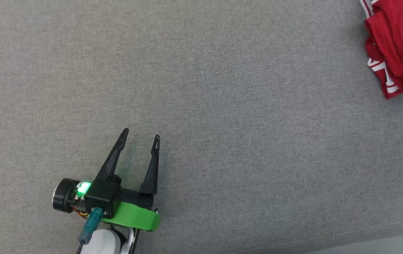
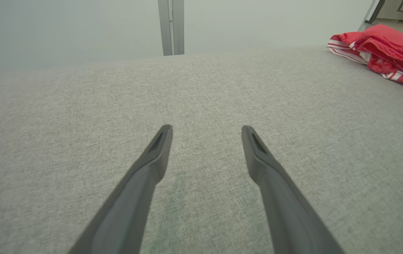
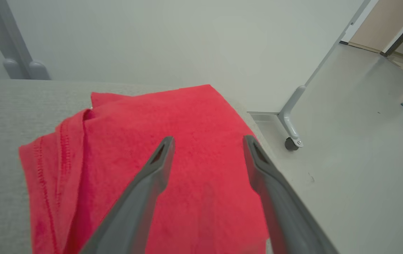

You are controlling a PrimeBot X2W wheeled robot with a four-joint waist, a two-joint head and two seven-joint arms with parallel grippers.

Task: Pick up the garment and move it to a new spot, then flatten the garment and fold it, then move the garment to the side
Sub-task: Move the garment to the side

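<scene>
Garment (image 1: 399, 42) — red bundle, long axis near-to-far

Red garment (image 1: 401, 42) at two o'clock, white stripes on its edge. Grey, finely flecked surface (image 1: 222, 106). Black left gripper (image 1: 141, 133) at seven o'clock, with bright green mount (image 1: 134, 217), glowing green light (image 1: 84, 187), teal plug (image 1: 92, 225). Pale grey floor (image 3: 364, 148).

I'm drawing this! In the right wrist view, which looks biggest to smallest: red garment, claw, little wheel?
red garment
right claw, enlarged by nearness to the camera
little wheel
</scene>
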